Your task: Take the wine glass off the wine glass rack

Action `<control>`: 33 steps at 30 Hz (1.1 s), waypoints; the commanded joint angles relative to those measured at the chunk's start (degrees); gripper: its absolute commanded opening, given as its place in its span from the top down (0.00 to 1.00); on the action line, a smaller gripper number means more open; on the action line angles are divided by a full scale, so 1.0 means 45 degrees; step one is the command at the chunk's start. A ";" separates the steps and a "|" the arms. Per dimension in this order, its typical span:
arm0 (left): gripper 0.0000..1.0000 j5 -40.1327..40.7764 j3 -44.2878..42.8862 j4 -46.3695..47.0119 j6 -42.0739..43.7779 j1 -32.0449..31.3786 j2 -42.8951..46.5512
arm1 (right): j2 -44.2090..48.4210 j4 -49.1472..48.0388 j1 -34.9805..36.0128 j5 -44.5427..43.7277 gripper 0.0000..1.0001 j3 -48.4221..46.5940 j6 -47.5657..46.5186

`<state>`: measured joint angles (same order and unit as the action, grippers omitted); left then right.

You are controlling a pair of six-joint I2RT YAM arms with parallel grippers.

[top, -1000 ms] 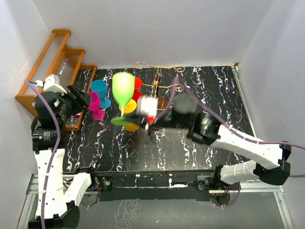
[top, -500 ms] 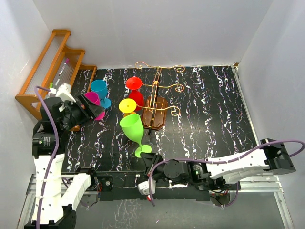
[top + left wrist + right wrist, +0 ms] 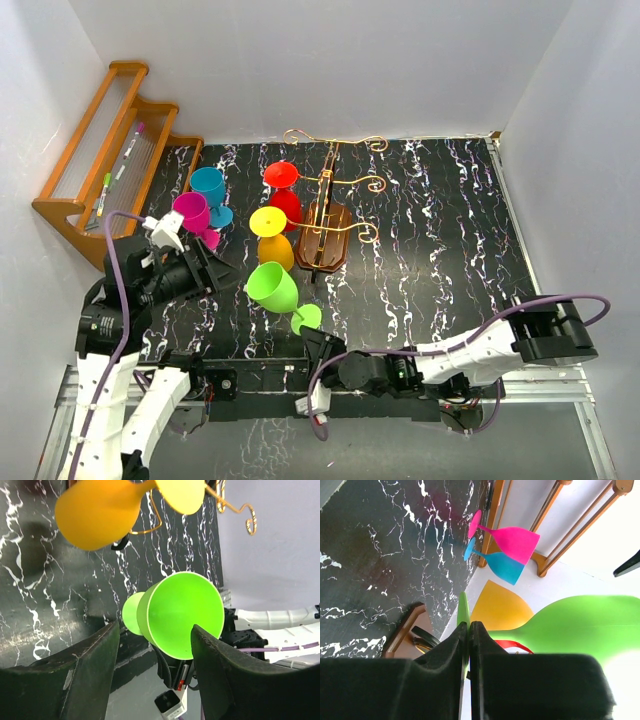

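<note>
Below the wine glass rack [image 3: 325,228] in the top view, the green wine glass [image 3: 272,288] is clear of the wire arms and tilted, with its bowl toward upper left and its foot toward lower right. The right claw [image 3: 314,337] sits just under that foot, nearly closed and seemingly pinching its rim. The left claw [image 3: 208,272] gapes empty, left of the bowl. The surface [image 3: 430,230] likely offers set-down room at frame right.
</note>
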<state>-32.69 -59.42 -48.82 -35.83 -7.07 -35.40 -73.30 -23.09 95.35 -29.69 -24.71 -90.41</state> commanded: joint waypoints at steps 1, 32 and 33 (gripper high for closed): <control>0.43 -0.0645 0.0610 -0.0512 0.0135 -0.0339 -0.0084 | -0.0560 -0.2110 0.0175 -0.0533 0.92 -0.0511 -0.0761; 1.00 0.6988 -0.4036 -0.2383 0.2890 -0.0821 -0.3507 | -0.2027 -0.1512 0.0980 -0.2154 0.41 -0.0913 0.1602; 1.00 0.7278 -0.4202 -0.2245 0.3039 -0.0820 -0.3819 | -0.1983 -0.1441 0.1023 -0.2242 0.41 -0.0856 0.1735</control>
<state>-10.20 -72.95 -60.05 -25.43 -10.94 -48.27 -83.68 -31.79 97.84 -36.77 -27.57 -90.02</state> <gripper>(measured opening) 0.021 0.582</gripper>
